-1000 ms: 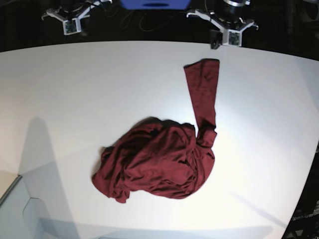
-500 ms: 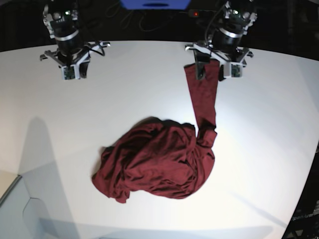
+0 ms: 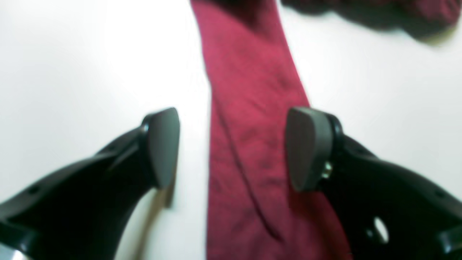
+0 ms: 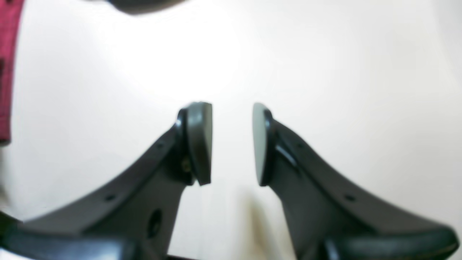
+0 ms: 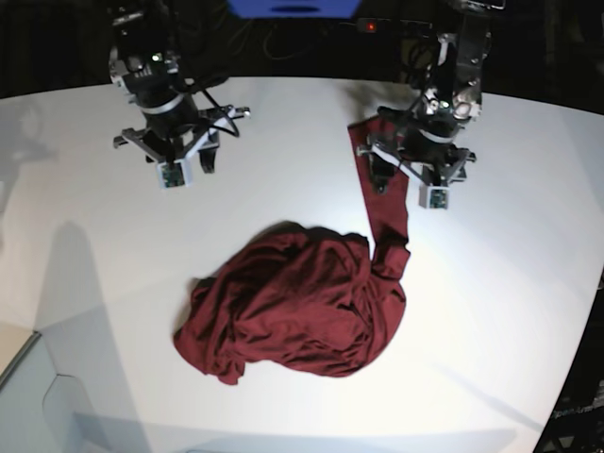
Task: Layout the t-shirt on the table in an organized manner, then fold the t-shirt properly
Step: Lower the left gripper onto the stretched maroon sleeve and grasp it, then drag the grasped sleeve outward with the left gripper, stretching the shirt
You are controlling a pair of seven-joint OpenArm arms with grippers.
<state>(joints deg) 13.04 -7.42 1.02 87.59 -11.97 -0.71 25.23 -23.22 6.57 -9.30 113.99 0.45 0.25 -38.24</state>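
1. One shirt (image 5: 293,311) is all you have to handle: most of it lies in a crumpled heap near the middle of the counter (image 5: 85,189), with a single sleeve (image 5: 385,203) stretched flat away from the heap toward the far edge.
2. Your left hand (image 3: 231,148) hovers over that sleeve with its jaws wide apart, one pad (image 3: 164,146) on bare counter and the other (image 3: 306,148) over the sleeve's edge. It holds nothing.
3. Your right hand (image 4: 231,144) stands partly open over bare counter, well apart from the heap, and is empty too.
4. Expect the cloth to be light, soft and limp. It looks like a knit, so it should sag, stretch a little and drag the heap along when you lift any part.
5. Pinch a single layer at the sleeve's end or along its edge; pressing down onto the flat cloth may only bunch it.
6. Judge the heap harder: hems and shoulders are hidden in folds, so you cannot tell yet where to take them.
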